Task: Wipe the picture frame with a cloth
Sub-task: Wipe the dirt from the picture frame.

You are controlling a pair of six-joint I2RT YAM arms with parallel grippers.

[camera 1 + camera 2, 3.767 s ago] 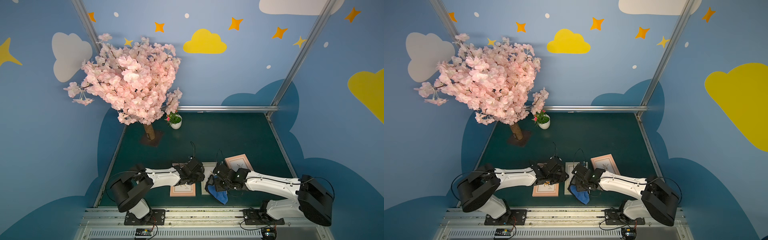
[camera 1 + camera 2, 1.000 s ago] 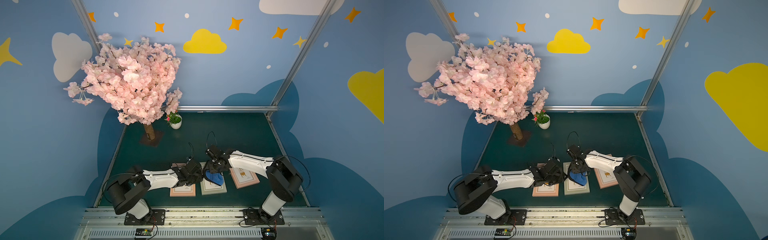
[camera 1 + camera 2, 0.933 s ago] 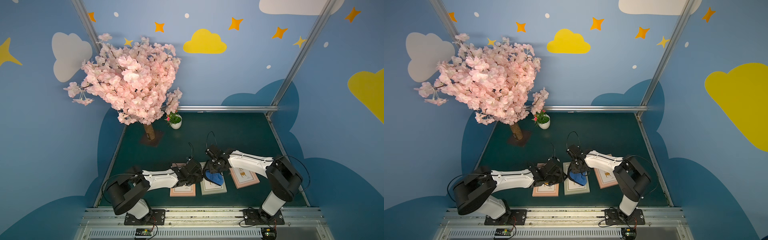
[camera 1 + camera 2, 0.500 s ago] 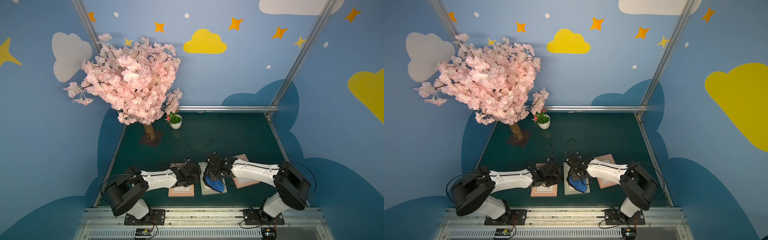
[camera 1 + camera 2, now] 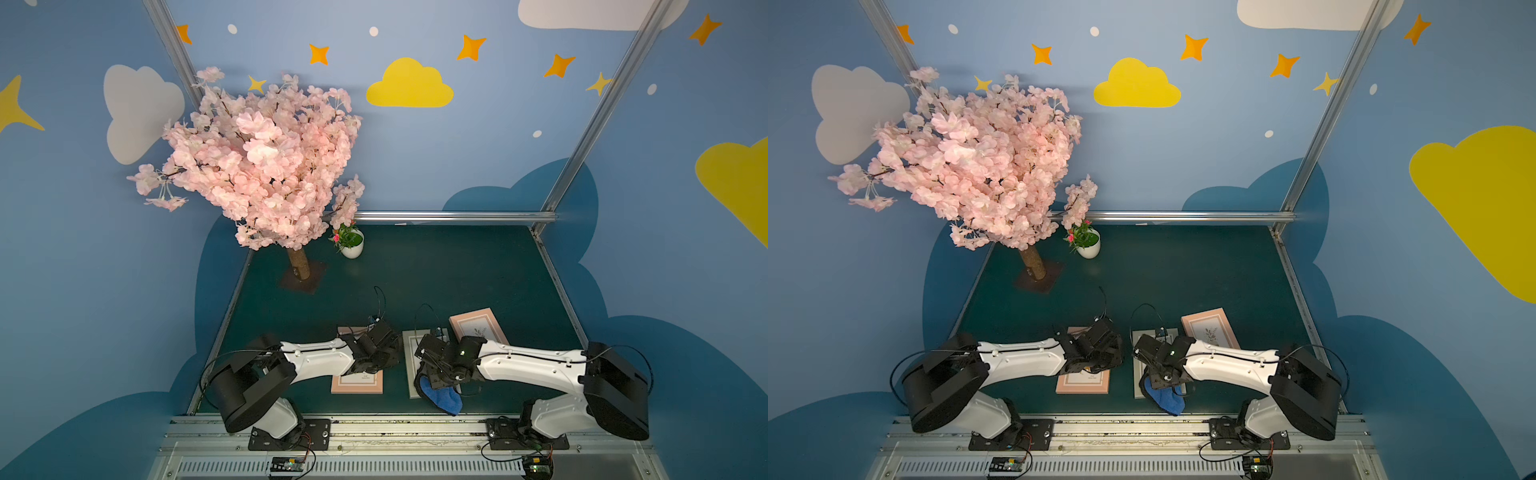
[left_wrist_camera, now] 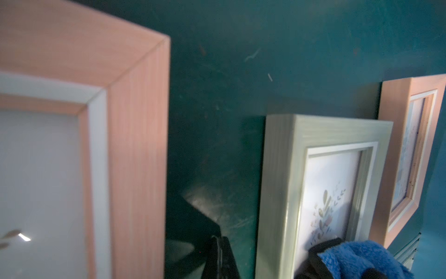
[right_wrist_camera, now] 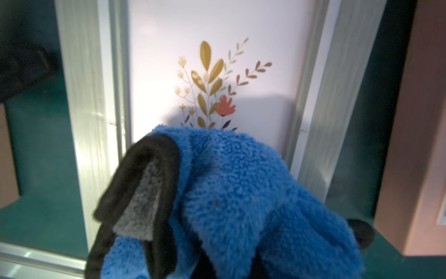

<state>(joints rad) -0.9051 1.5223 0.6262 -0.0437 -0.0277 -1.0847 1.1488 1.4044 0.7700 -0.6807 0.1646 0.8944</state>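
Right pincer (image 5: 436,377) is pinching the blue cloth (image 7: 241,193) on the near end of the middle picture frame (image 7: 82,96), cloth hanging past its near edge. Left pincer (image 6: 219,256) sits pressed together in the narrow gap left of that frame; roomiest surface (image 5: 436,270) is beyond the frames' far edges.

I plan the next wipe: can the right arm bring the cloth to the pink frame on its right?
Probably yes: the right gripper, shut on the cloth, is over the grey frame, and the pink frame lies close beside it, nothing standing between them.
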